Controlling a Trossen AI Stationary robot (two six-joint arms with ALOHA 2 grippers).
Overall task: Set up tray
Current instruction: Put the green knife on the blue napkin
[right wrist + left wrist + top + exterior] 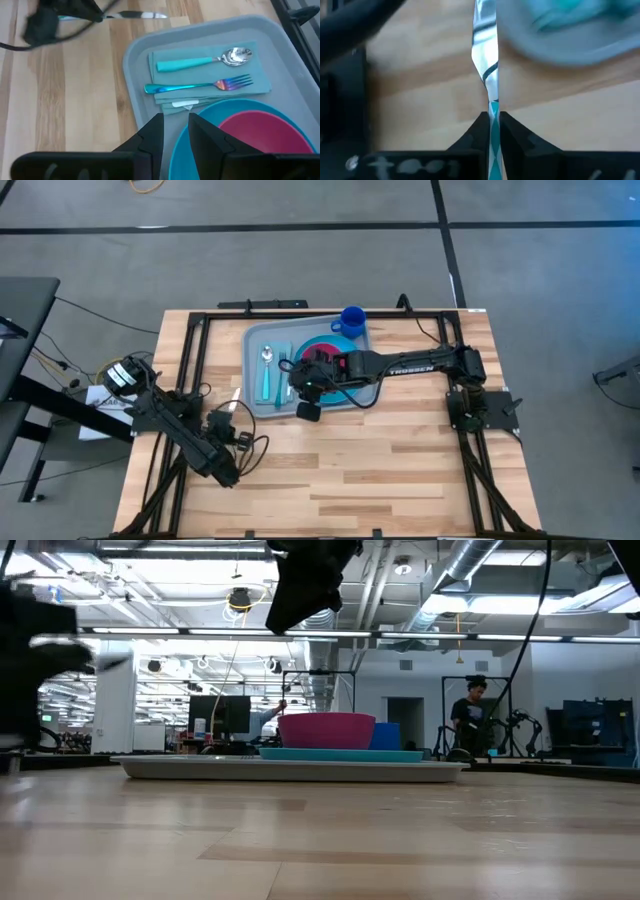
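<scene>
The tray [262, 402] lies on the tabletop [330, 470] toward its far middle, with a folded teal napkin [210, 70] in its left part carrying a spoon [205, 61] and a fork [200, 86] side by side, a round blue plate [220, 117] beside the napkin, and a pink bowl [326, 730] on the plate. A blue cup [351, 319] stands at the tray's far edge. The left gripper [492, 120] sits over bare wood just off the tray's left rim, apart from it; its fingers [476, 131] are pressed together on the teal handle of a knife [486, 55], whose shiny blade points toward the tray's edge and stops short of it. The blade appears to be held just clear of the wood, though the close view is too soft to be sure. The right gripper [175, 125] hangs above the tray, over the near rim of the plate and just beside the napkin; its fingers [152, 135] stand partly apart with nothing between them and touch neither plate nor tray. In the room beyond the tabletop a person [470, 715] stands near some equipment.
</scene>
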